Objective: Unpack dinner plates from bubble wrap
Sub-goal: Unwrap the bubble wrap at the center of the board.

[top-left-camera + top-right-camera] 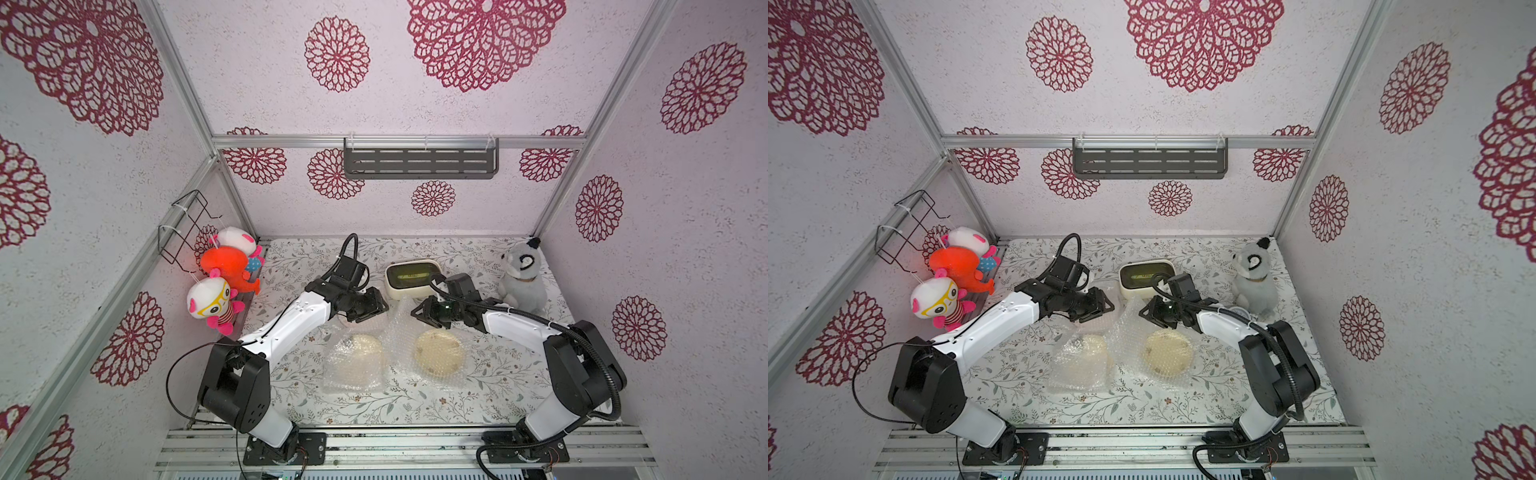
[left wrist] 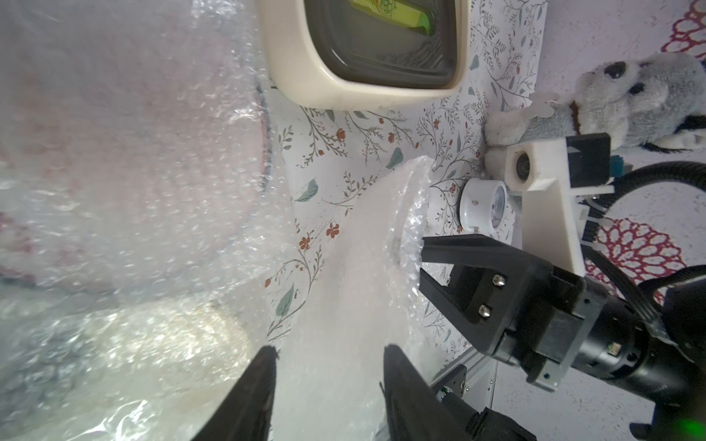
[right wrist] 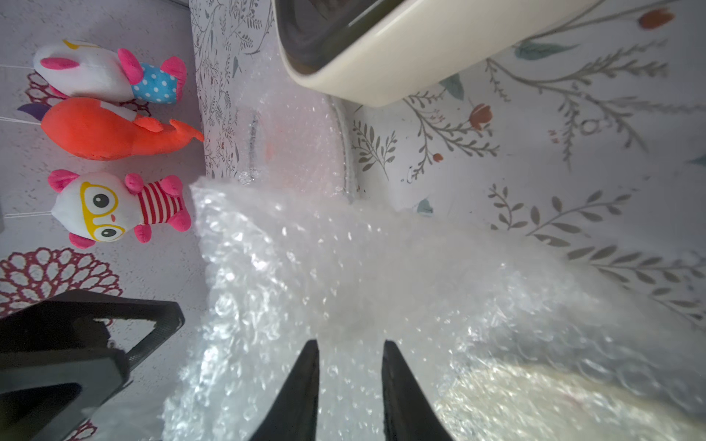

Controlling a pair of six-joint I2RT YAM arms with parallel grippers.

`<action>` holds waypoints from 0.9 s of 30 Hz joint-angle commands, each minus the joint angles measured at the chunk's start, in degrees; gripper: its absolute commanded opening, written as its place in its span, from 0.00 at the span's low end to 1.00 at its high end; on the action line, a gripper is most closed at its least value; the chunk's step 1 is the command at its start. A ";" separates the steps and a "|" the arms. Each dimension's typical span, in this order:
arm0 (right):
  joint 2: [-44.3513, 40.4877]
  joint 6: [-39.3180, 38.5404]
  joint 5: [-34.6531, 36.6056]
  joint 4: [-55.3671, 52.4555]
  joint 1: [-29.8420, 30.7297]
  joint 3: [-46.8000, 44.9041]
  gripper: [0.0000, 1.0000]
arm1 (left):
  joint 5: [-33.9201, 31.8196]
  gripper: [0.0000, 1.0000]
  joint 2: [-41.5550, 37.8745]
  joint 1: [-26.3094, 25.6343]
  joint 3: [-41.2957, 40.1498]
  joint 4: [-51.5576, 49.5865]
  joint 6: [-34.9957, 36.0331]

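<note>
Though still covered, two cream plates (image 1: 440, 351) show dimly through bubble wrap (image 1: 399, 322) at mid-tabletop (image 1: 498, 374). A fold of wrap rises between the arms. The left end effector (image 2: 328, 351) stands open beside it. The right end effector (image 3: 349, 343) straddles it narrowly, and I cannot tell whether it grips.

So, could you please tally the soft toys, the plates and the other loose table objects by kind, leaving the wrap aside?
Soft toys: 4
Dinner plates: 3 (one seen only dimly)
Cream box: 1
Alarm clock: 1
Total: 9
</note>
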 commanded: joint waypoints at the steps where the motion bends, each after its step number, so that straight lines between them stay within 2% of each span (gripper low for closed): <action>1: 1.38 0.34 0.28 0.64 0.65 1.37 0.30 | -4.33 0.52 -4.03 1.11 0.33 -1.28 -0.22; 4: 3.43 0.59 0.55 1.08 0.97 1.46 0.29 | -5.99 0.53 -6.33 2.11 0.83 -2.82 0.62; 10: 6.78 1.07 0.98 2.53 1.13 1.25 0.29 | -5.28 0.54 -7.18 2.44 2.92 -6.94 2.14; 20: 7.06 -2.21 2.05 -0.68 1.27 2.49 0.30 | -5.28 0.54 -10.78 2.44 -0.98 -6.12 0.78; 24: 3.70 -6.16 3.98 -5.50 1.72 3.93 0.35 | -5.20 0.54 -11.44 2.44 -1.64 -5.84 0.55; 27: 0.16 -9.92 6.05 -10.73 2.53 5.26 0.43 | -4.86 0.54 -11.96 2.44 -2.53 -4.77 -0.09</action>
